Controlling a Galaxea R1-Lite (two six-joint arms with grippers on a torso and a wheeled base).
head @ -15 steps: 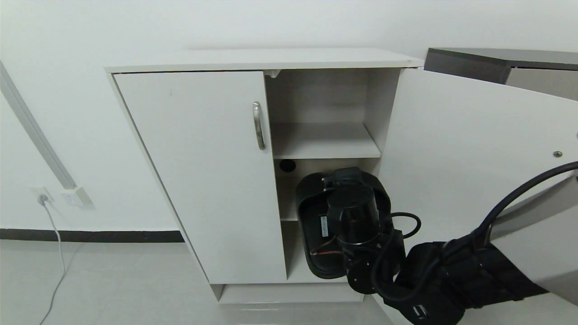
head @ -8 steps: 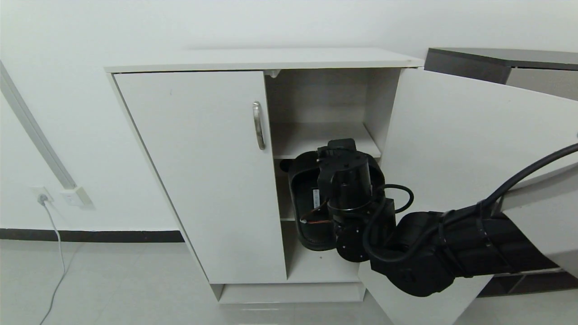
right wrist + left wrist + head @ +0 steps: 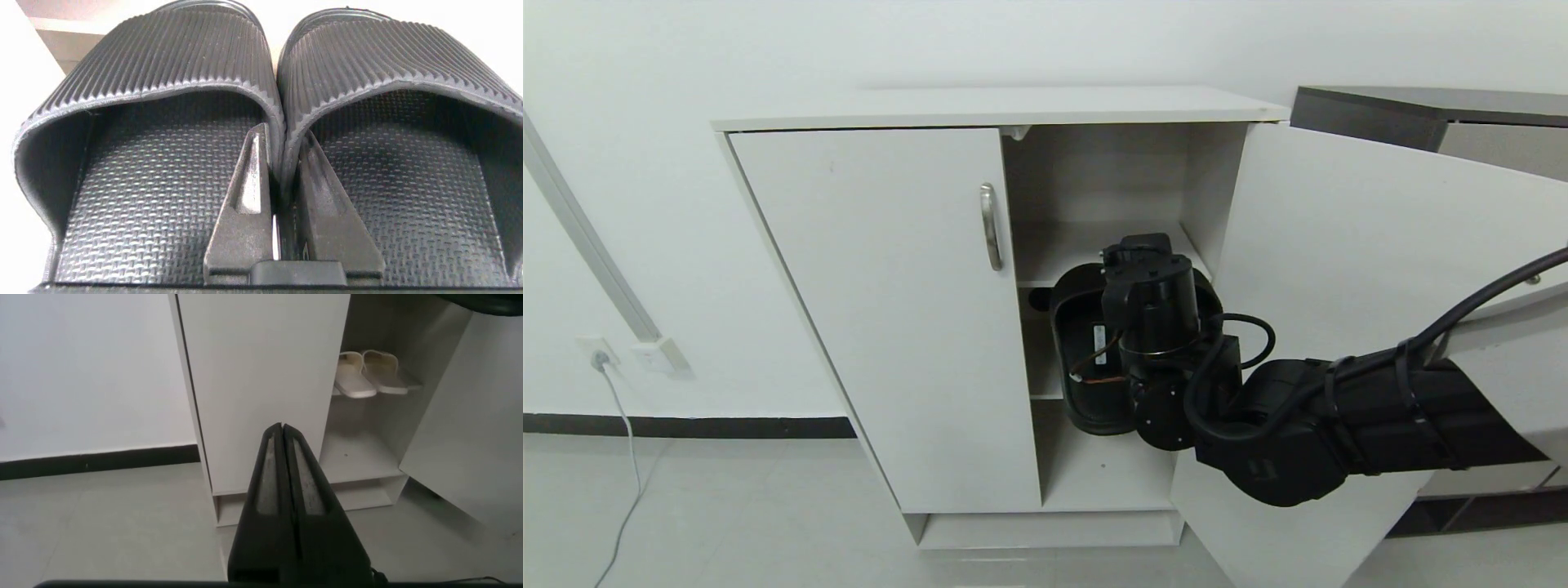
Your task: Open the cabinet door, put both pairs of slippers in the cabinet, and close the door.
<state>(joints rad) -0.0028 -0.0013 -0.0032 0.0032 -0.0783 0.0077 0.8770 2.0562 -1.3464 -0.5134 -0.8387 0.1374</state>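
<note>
Since the head view gives me the widest look, I start there. My right arm reaches into the open half of the cabinet, and its wrist hides the jaws. The black pair hangs on end ahead of that wrist. Its top edge is level with the front lip of the upper shelf, and its near side is close to the edge of the shut door. Bare board shows on the cabinet floor under the pair. The open door stands wide, outboard of the arm.

From the left wrist view, the left gripper has its jaws pressed together on nothing, over the tiled floor. Straight beyond the tips is the shut door. Off to one side, in the open half, the beige pair lies side by side at the front edge of a shelf, with an open compartment beneath it.

From the right wrist view, the right gripper is clamped on the two touching inner walls of the black pair, one finger inside each slipper. The ribbed straps arch just past the fingertips.
</note>
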